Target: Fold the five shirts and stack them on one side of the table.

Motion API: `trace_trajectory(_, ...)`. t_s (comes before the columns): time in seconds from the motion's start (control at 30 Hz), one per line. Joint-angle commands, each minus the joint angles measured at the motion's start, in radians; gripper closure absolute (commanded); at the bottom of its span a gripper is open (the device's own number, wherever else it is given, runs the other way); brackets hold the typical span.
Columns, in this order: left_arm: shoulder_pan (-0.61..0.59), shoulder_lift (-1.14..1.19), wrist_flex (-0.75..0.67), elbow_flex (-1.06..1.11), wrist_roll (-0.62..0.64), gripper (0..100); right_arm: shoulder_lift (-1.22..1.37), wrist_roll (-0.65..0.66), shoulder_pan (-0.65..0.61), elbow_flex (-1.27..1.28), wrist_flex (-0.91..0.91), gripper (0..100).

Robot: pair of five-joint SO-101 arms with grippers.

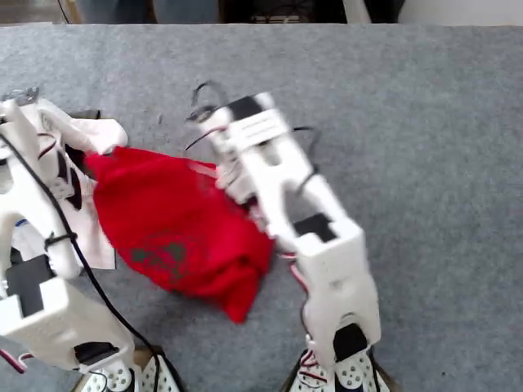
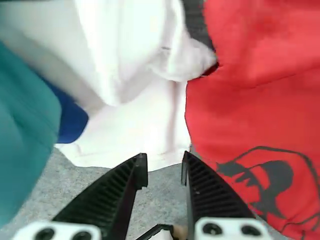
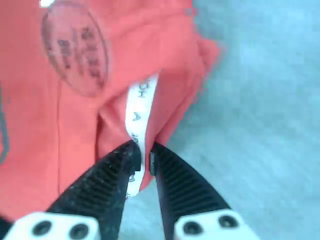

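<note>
Right gripper (image 3: 143, 159): jaws pressed together on the edge of the red shirt (image 3: 60, 125), right at its white neck tape (image 3: 137, 110)
Bite: shallow, with little more than the tape and a thin fold of cloth between the pads, so it looks likely to slip under a sharp tug
Red shirt: bunched in a heap on the table (image 1: 409, 122) between the two arms, print upward, its far edge touching the white shirt (image 2: 140, 100)
Left gripper (image 2: 162, 172): jaws apart with nothing between them, over bare table just beside the white shirt's hem and the red shirt's edge
Beyond: teal cloth (image 2: 25, 135) and blue cloth (image 2: 72, 122) lie against the white shirt
Step in hand: probably drawing the red shirt out flat before any fold
To do it well: pull slowly and low along the table, away from the white shirt
Second hold: let the left gripper take the red edge nearest it, so that the cloth spreads rather than drags as a lump
Watch for: the white shirt being dragged along where the two touch
</note>
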Motion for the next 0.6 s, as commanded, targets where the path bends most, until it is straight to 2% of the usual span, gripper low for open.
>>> trace_trajectory(0.0, 0.131, -0.112, 0.012, -0.008, 0.069, 86, -0.166, 0.110, 0.169, 0.108, 0.021, 98.5)
trace_trajectory(0.2, 0.423, -0.164, -0.038, -0.008, 0.104, 86, -0.390, 0.334, 0.482, 0.424, 0.020, 98.5)
trace_trajectory(0.4, 0.458, -0.081, -0.238, -0.015, 0.167, 86, -0.616, 0.637, 0.842, 0.628, 0.021, 98.5)
trace_trajectory(0.57, 0.562, 0.081, -0.390, -0.038, 0.175, 86, -0.659, 0.747, 0.968, 0.757, 0.021, 98.5)
